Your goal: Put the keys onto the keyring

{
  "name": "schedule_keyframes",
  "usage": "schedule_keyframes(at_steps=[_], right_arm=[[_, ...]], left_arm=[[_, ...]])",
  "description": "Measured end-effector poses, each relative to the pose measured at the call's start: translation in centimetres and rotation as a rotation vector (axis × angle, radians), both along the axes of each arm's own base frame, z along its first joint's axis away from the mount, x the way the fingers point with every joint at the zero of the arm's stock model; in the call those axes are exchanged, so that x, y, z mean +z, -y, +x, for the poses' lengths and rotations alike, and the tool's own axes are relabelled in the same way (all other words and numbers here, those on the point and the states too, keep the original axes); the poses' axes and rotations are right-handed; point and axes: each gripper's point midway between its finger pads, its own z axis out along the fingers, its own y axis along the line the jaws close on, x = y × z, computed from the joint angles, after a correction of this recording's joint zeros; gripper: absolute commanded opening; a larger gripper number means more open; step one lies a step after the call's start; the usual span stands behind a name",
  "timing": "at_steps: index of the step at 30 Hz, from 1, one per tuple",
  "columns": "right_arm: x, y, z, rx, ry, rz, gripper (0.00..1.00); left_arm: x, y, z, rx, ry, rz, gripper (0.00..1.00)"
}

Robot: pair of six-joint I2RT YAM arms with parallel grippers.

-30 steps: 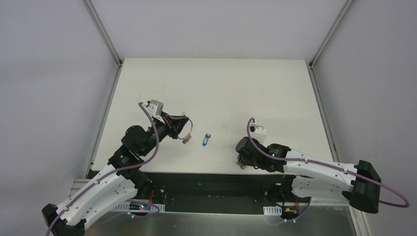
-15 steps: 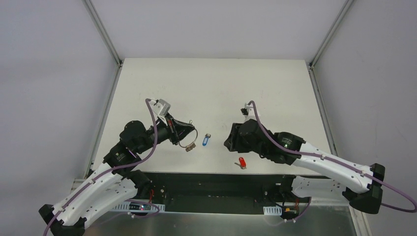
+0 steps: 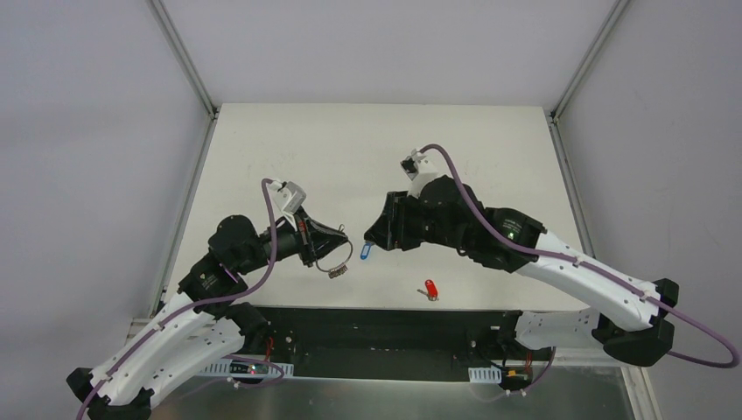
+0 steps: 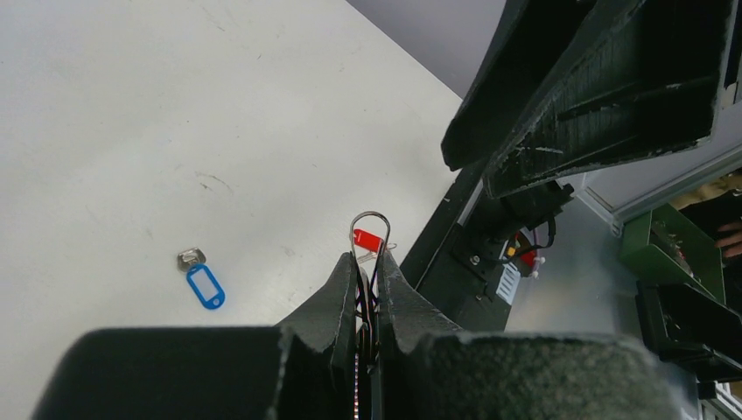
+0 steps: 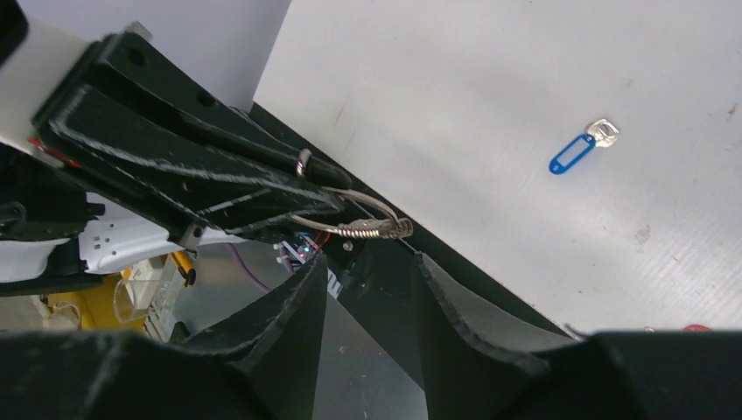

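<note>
left gripper (image 4: pixel 367 273) is pinching the ring (image 4: pixel 371 229); right gripper (image 5: pixel 372 273) is gaping empty high above the table; bring it to the ring.

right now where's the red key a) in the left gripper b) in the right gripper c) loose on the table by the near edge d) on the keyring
C: the red key lies by itself on the table near its front edge.
</note>
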Motion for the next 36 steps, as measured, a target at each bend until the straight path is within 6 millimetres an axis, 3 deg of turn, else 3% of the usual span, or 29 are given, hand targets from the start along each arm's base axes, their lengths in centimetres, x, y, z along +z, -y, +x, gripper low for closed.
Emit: schedule_keyframes(at_steps=[3,14,22,36], right_arm=[[1.0,-1.4,0.4,0.008,-0.001,0.014,0.4],[1.6,-5.0,1.1,0.023,-0.061,0.027,0.33],[2.7,-6.1,1.2,0.031,-0.081,0.057,0.28],[1.7,-6.6,0.7,0.052,-0.125,0.027,0.18]], left_arm=[[0.1,0.1,-0.3,-0.019,0.005,0.0,0.0],[0.3,0.2,-1.1,-0.065,0.04,0.006,0.0],[0.4,0.1,-1.2,-0.07,0.072,0.015,0.0],[1.0,-0.2,-1.4,-0.071,0.109,0.01,0.0]])
